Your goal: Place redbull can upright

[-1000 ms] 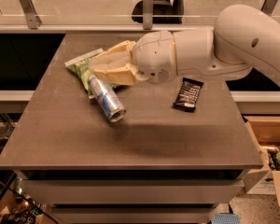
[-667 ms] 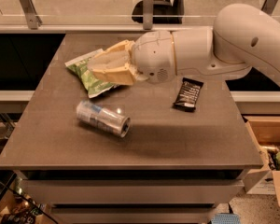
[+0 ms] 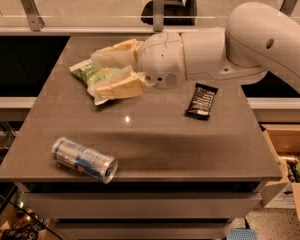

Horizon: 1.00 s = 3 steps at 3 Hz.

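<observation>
The redbull can lies on its side near the front left edge of the grey table, its silver end facing front right. My gripper is open and hovers at the back left of the table, well behind the can and apart from it. Its two cream fingers straddle a green chip bag; I cannot tell if they touch it.
A dark brown snack bar lies right of centre, just below my white arm. A glass railing runs behind the table. A cardboard box with items stands on the floor at the right.
The can has rolled from beside the gripper toward the front left edge of the table. The gripper and arm have stayed in place.
</observation>
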Each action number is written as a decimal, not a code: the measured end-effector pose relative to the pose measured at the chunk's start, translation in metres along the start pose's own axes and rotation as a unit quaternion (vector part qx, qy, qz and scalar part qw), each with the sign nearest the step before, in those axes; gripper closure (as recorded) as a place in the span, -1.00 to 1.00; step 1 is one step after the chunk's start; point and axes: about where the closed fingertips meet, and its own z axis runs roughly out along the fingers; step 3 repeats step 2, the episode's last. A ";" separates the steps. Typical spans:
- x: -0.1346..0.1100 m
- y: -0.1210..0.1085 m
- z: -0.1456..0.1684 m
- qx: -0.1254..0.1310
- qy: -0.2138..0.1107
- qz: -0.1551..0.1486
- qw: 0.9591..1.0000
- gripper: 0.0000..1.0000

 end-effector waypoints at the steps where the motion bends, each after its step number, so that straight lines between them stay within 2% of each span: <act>1: -0.002 0.001 0.002 -0.002 0.000 -0.001 1.000 -1.00; 3: -0.002 0.001 0.002 -0.002 0.000 -0.002 1.000 -1.00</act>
